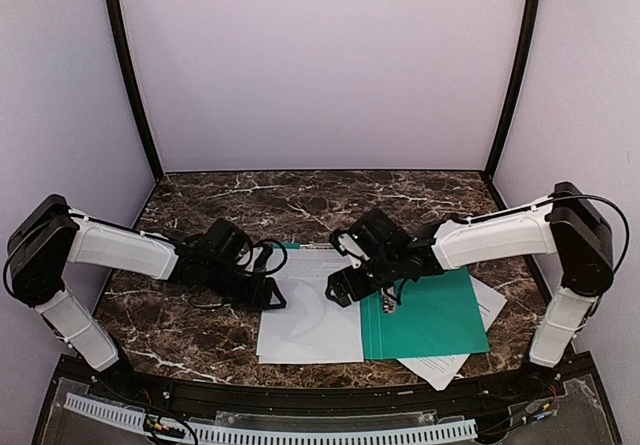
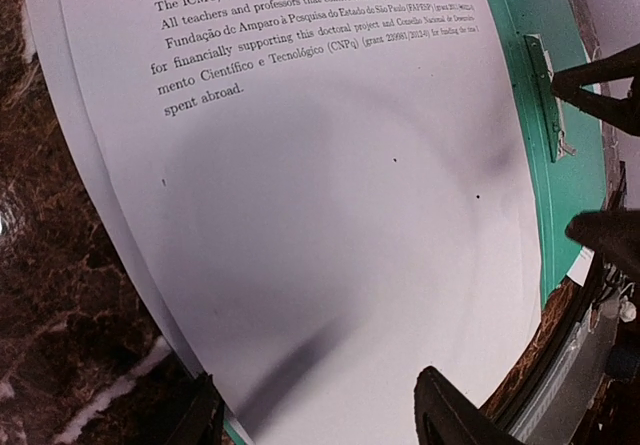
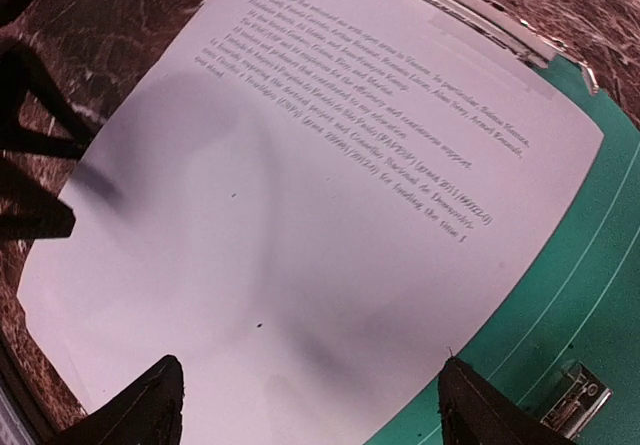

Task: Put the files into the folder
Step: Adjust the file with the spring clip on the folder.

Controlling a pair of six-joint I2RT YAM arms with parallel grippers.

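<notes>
Robot lab booth: plain lilac walls, black frame posts, marble-pattern table

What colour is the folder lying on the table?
The folder is teal green, seen most clearly in the top view.

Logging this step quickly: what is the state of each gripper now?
Left gripper: open, nothing between the jaws.
Right gripper: open, nothing between the jaws.

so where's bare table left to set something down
Bare marble table along the back wall, and near left between the left arm and white sheet. Crowded in the middle: it and the right arm over sheet and green folder.
</notes>
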